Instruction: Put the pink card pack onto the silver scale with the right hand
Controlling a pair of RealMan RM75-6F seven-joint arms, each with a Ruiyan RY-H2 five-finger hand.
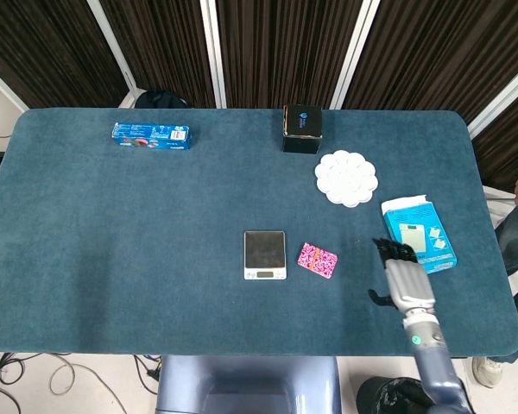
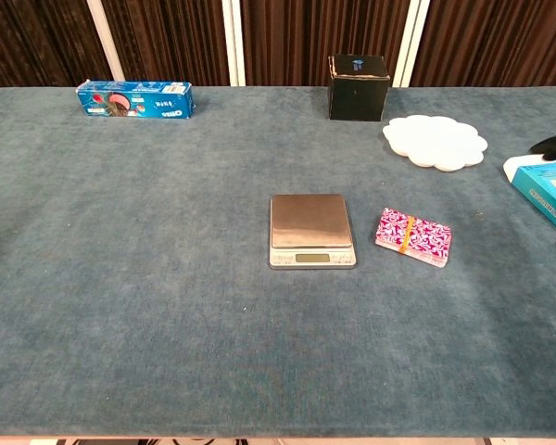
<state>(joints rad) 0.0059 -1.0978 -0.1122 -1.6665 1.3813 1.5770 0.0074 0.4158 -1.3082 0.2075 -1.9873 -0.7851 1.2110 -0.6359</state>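
Even overhead light is falling softly; shadows are lying faint under objects. Square silver scale top [image 2: 309, 221] is showing mild sheen. Both views are staying sharp.
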